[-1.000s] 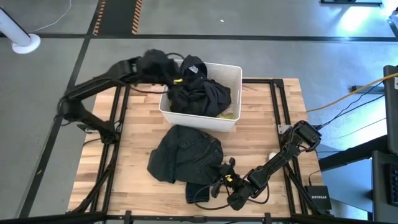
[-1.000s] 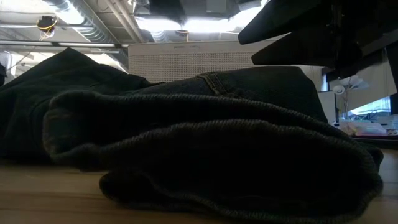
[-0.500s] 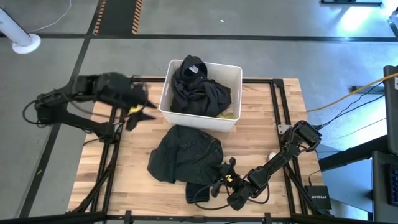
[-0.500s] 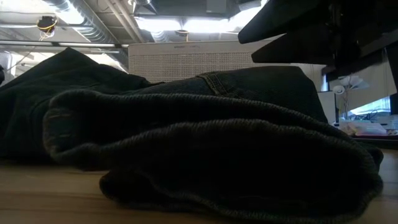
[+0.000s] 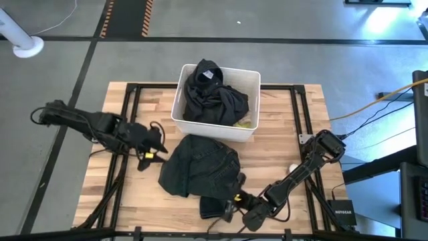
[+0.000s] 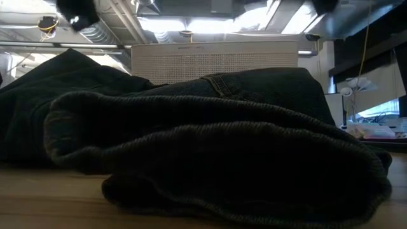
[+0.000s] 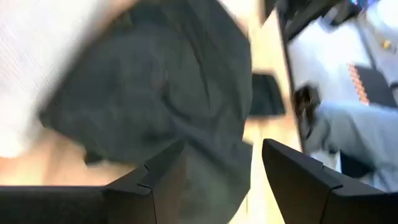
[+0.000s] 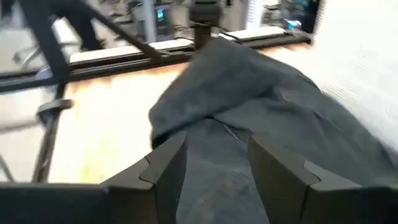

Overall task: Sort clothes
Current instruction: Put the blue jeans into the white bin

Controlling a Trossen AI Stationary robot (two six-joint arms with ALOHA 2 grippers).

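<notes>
A large dark garment (image 5: 199, 167) lies crumpled on the wooden table (image 5: 294, 134), just near of the white bin (image 5: 249, 80), which stands at the far middle of the table and is heaped with more dark clothes (image 5: 210, 94); a bit of neon yellow fabric (image 5: 244, 124) shows at the bin's near right corner. A smaller flat black piece (image 5: 212, 206) lies at the near edge of the large garment, partly under it. The left gripper (image 5: 152, 144) is well above the table just left of the large garment, its fingers apart and holding nothing; its wrist view shows the two dark fingers (image 7: 158, 171) spread with the dark cloth (image 7: 161, 93) ahead of them. The right gripper (image 5: 234, 199) sits at the near right edge of the same garment, right by the flat black piece, its fingers (image 8: 165, 168) likewise apart, with the folded dark fabric (image 8: 261, 106) lying between and beyond them; whether they touch the cloth cannot be told. In the low view the garment (image 6: 210, 159) fills nearly the whole width, its ribbed hem resting on the wood. A small white ball (image 5: 292, 168) lies on the table to the right, beside the right arm.
</notes>
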